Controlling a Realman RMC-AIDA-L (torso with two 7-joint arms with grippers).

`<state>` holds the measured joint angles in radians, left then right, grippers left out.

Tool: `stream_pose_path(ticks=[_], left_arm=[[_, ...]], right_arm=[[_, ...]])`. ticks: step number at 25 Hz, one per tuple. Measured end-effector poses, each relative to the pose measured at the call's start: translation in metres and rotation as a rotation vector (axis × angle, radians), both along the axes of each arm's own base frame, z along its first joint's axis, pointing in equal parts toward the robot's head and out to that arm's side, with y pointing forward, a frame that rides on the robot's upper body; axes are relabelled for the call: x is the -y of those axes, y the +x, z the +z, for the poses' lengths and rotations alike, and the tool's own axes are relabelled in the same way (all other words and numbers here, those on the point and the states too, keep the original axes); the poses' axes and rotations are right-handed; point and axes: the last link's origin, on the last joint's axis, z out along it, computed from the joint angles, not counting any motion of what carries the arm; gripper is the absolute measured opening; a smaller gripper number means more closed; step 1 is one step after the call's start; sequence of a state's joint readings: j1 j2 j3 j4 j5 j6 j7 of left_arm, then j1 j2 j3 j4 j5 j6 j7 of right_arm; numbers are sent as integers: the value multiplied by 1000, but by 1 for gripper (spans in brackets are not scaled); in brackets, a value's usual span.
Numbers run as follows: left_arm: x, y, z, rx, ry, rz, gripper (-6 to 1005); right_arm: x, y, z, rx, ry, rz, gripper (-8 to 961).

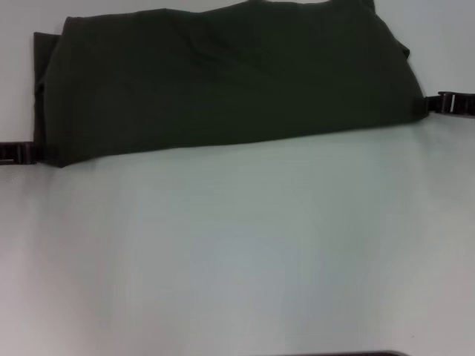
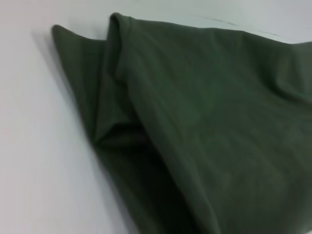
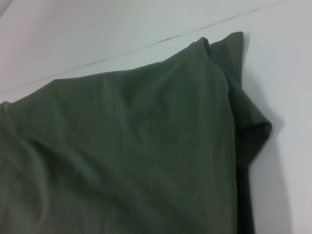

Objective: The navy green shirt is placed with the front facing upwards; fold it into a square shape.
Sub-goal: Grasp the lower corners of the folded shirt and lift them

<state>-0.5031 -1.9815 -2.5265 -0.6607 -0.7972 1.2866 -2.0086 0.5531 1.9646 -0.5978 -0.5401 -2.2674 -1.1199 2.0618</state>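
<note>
1. Shirt [image 1: 223, 81] — a dark green one, lying folded across the far part of the white table [image 1: 237, 259], plain green side up, its near folded edge running almost the full width and slanting a little, nearer on the left.
2. Cloth like this should be light, soft and limp; I judge it will sag and drag rather than hold a shape, and layers may slip over each other when lifted.
3. Best holds look like the two near corners of the fold, where several layers stack — a pinch there should carry all plies together.
4. Left gripper [image 1: 16, 153] sits at the shirt's near-left corner by the table's left edge; right gripper [image 1: 450, 102] sits at the right end, by the right edge. Both pairs of fingers are nearly shut, the right most likely clamped on cloth.
5. Wrist views show loose sleeve folds poking out at both ends; these could spill out.
6. Near half of the table is bare, giving room to bring the cloth toward the near edge.
</note>
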Motion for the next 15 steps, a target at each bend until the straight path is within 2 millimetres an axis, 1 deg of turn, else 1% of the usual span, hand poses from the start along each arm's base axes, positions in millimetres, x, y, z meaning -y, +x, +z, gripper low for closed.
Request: stream_pose_path(ticks=[4,10,15], left_arm=[[4,4,0,22,-33,-17,3],[12,6,4,49,-71,-31,3],[24,8,12,72,-115,-49,3]], right_arm=[[7,4,1,-8,-19,1,46],[24,9,8,-22,-33,19,48],[43,13,15,-52,-56,38,50]])
